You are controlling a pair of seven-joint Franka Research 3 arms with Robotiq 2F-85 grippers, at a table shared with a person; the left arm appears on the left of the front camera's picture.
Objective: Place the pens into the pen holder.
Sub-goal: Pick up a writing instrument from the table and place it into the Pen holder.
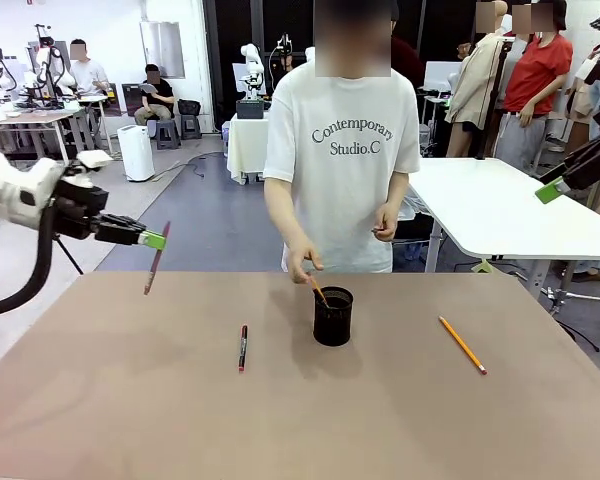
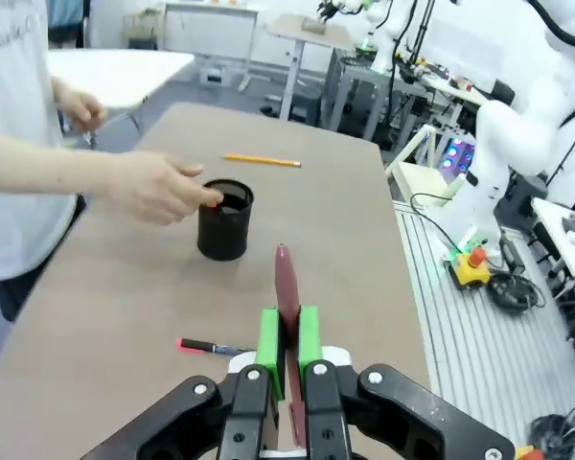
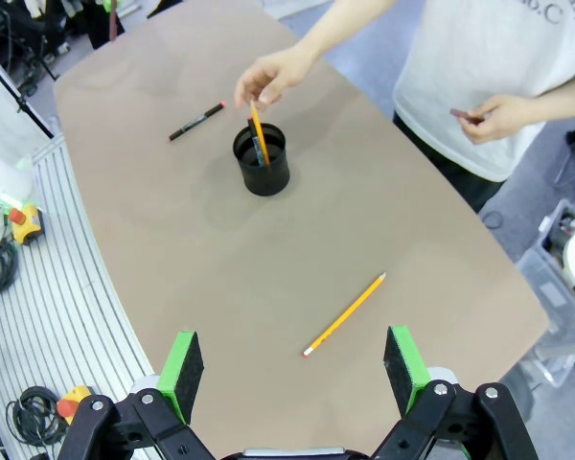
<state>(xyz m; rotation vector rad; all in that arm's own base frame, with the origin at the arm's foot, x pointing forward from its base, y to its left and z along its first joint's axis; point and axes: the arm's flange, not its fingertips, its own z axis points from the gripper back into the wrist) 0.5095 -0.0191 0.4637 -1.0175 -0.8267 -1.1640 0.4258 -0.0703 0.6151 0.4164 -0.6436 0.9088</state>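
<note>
While the brownish-red pen [image 1: 157, 257] hangs pinched between the green pads of our left gripper [image 2: 287, 340], we judge it to be a light, stiff, smooth stick that could swivel or slip in so narrow a grip. We hold it above its middle, which suits lowering it end-first. Its long axis is close to upright, with the lower end slanting toward our left. It is clear of the tabletop [image 1: 100, 400], above the far left part, and well apart from the pen holder [image 1: 332, 316].

The dark pen with red ends [image 1: 243, 347] lies flat between the held pen and the holder, its long axis running roughly near to far. We would take it at mid-length, across the barrel. The yellow pencil [image 1: 462, 344] lies flat on the other side of the holder, well apart from it and slanting across the table. It is thin, rigid and likely to roll, so the middle is the best place to grip it too.

The holder stands upright near the table's middle, and the person's hand [image 1: 305, 265] holds an orange pencil [image 3: 258, 125] leaning with its lower end inside the holder.

Our right gripper [image 3: 295, 369] hovers high over the pencil's side of the table, its jaws spread wide and empty.
</note>
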